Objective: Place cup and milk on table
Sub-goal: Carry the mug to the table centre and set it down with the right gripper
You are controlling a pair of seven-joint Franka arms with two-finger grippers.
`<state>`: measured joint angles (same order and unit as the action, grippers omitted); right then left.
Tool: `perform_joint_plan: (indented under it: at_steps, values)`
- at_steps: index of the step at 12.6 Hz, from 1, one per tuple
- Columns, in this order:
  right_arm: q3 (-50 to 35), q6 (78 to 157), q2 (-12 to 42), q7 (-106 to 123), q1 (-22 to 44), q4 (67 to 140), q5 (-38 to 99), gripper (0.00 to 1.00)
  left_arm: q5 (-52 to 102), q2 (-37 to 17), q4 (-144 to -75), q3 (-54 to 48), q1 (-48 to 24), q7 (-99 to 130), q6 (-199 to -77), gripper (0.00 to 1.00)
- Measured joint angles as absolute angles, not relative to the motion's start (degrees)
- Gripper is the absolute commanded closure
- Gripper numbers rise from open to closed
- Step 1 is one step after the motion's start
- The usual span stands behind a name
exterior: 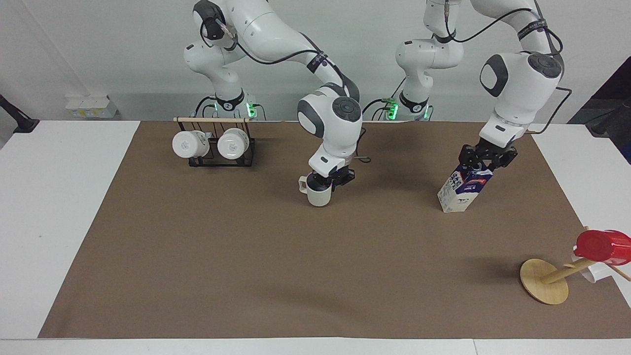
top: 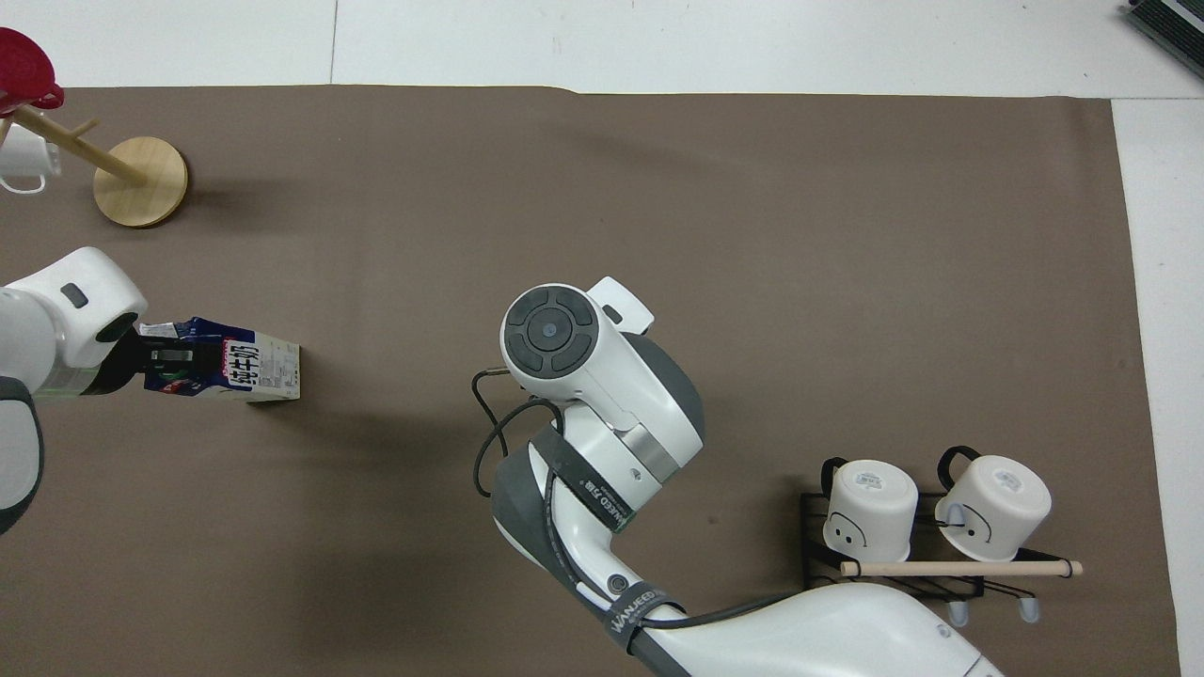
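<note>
The cup [exterior: 318, 193], cream-white with its handle toward the right arm's end, hangs from my right gripper [exterior: 329, 178], which is starting to open at its rim. The cup's base is at or just above the brown paper [exterior: 296, 271] on the table [exterior: 59, 207]; I cannot tell if it touches. In the overhead view the right arm hides the cup. The milk [exterior: 461, 190] stands on the paper toward the left arm's end, also seen in the overhead view [top: 254, 367]. My left gripper [exterior: 487, 160] is closing on the milk's gable top, also seen in the overhead view [top: 174, 360].
A black wire rack [exterior: 217, 160] with two glossy white mugs [exterior: 190, 144] stands close to the robots at the right arm's end. A wooden mug tree [exterior: 544, 282] with a red cup [exterior: 604, 245] stands far from the robots at the left arm's end.
</note>
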<state>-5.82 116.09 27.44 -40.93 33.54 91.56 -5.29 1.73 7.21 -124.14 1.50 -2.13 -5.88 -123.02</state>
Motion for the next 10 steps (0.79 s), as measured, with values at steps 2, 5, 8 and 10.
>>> perform_joint_plan:
  at_steps: [2,5,8,10]
  values:
    - [-5.82,116.09,27.36,-40.9,33.52,91.6,-5.3,0.41,1.73,7.15,-124.13,1.49,-2.14,-5.87,-123.1,0.48]
    - [-5.77,116.14,26.08,-41.01,33.27,91.45,-5.29,0.0,1.73,7.15,-124.13,1.48,-2.15,-5.85,-123.1,0.54]
    - [-5.66,115.24,20.59,-40.95,30.49,91.41,-5.29,0.0,1.78,7.14,-124.08,1.48,-2.15,-5.44,-123.1,0.54]
    - [-5.63,111.02,15.6,-40.75,27.22,91.43,-5.29,0.0,1.84,7.1,-123.29,1.4,-2.17,-3.73,-122.99,0.54]
